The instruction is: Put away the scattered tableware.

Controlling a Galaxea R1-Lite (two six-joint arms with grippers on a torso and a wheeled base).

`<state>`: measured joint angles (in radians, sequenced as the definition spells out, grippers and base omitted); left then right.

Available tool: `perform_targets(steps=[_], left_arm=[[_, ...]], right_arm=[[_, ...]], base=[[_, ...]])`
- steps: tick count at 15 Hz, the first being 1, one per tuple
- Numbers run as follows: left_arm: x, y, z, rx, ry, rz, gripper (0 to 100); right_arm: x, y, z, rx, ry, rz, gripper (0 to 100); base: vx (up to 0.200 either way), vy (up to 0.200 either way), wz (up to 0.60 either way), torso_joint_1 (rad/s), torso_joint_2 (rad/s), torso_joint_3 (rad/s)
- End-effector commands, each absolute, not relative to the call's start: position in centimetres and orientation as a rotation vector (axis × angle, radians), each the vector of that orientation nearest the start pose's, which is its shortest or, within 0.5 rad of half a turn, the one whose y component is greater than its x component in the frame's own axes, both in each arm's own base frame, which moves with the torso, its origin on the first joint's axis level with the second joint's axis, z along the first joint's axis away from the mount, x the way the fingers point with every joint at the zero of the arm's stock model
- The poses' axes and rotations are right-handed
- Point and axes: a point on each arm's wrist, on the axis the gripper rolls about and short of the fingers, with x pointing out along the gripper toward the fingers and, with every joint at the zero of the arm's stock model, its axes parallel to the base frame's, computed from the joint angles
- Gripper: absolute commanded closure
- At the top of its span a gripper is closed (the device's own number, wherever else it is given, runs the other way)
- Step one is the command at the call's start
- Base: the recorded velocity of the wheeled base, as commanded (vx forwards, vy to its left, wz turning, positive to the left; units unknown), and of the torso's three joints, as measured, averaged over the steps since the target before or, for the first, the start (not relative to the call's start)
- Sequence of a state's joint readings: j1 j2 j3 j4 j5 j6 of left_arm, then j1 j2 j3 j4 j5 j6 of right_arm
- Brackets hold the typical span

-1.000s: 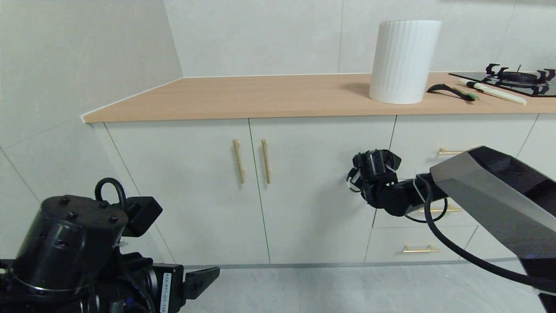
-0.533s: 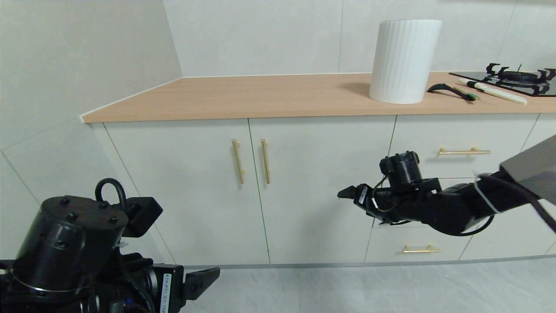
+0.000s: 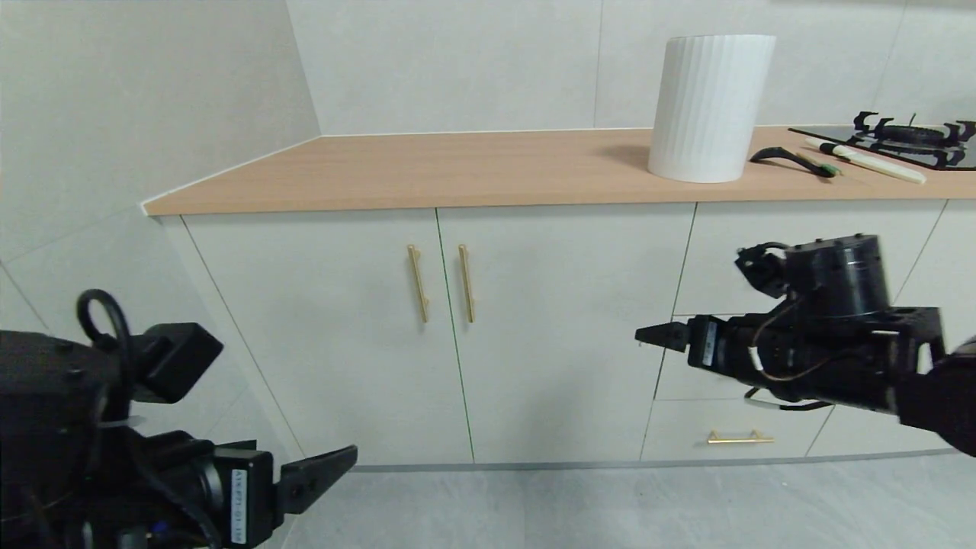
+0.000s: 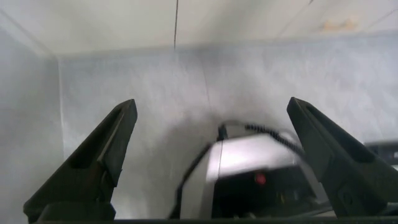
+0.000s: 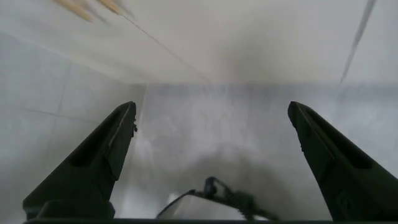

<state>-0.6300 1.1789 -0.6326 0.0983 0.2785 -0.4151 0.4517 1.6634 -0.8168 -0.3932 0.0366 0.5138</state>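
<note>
kitchen corner, pale cabinets under a wood counter [image 3: 457, 168]. right gripper [image 3: 648, 334] hangs before the drawer fronts, fingers spread wide, empty. left gripper [image 3: 335, 463] sits low at near left, also wide, empty. since 1 s ago the right arm has swung right and nearer, and the left arm has risen slightly. tableware untouched: black utensil [image 3: 793, 158] and cream-handled utensil [image 3: 865, 162] lie far right on the counter, between white ribbed holder [image 3: 709, 107] and hob [image 3: 911, 137]. likely still positioning, reach not yet begun. white labels on both grippers, print too small to read.
</note>
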Motion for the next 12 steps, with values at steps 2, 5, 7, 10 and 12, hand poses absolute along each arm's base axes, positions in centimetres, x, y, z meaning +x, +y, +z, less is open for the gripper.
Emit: perform_targets(steps=[2,5,7,10,12], left_arm=[[9.2,-5.0,20.7,-0.110,0.454,-0.195,0],[4.1,-1.2,20.6,-0.051,0.237,-0.124,0],[1.7,0.1,21.1,-0.025,0.108,-0.056,0],[-1.2,1.0,21.1,0.024,-0.025,0.033,0],[-2.6,1.2,20.6,0.012,-0.082,0.073,0]], right_arm=[[17.4,8.1,23.5,0.370,0.260,0.381,0],[8.8,3.2,25.7,0.237,-0.043,0.334,0],[5.1,1.3,25.1,0.187,-0.107,0.240,0],[-0.8,-0.2,23.5,0.125,-0.193,0.107,0],[-3.2,-0.4,21.9,0.095,-0.222,-0.003,0]], base=[[0.000,0.000,0.00,0.000,0.00,0.000],[0.000,0.000,0.00,0.000,0.00,0.000],[0.000,0.000,0.00,0.000,0.00,0.000],[0.000,0.000,0.00,0.000,0.00,0.000],[0.000,0.000,0.00,0.000,0.00,0.000]])
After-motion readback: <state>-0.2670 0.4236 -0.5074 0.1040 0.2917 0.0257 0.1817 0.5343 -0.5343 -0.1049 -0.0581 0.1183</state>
